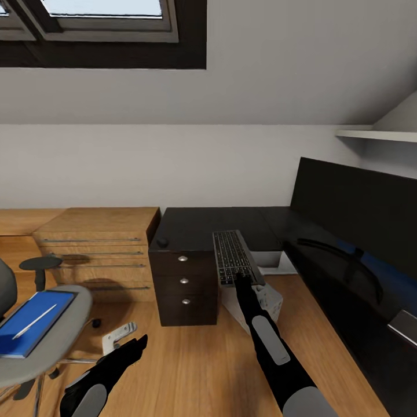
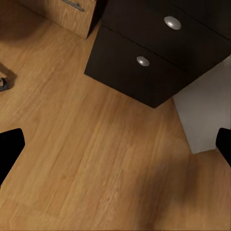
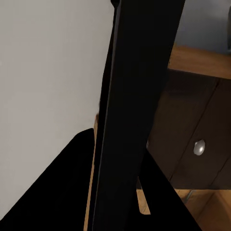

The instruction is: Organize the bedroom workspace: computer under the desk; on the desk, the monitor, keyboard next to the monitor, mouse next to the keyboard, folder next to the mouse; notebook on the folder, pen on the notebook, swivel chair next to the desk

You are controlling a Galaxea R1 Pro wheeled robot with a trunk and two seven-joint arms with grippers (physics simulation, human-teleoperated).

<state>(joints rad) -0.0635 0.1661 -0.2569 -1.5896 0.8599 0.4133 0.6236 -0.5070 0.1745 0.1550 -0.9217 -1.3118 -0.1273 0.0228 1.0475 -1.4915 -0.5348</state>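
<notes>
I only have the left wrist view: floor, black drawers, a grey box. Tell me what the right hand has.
Observer: The right hand grips the keyboard by its near end, and the keyboard's far end reaches over the desk.
Operator: Give me the mouse.
Observer: The mouse sits on the desk corner above the drawers, to the left of the keyboard in the head view.
Operator: Now the folder.
Observer: The folder lies on the seat of the swivel chair, with the pen on top of it.
</notes>
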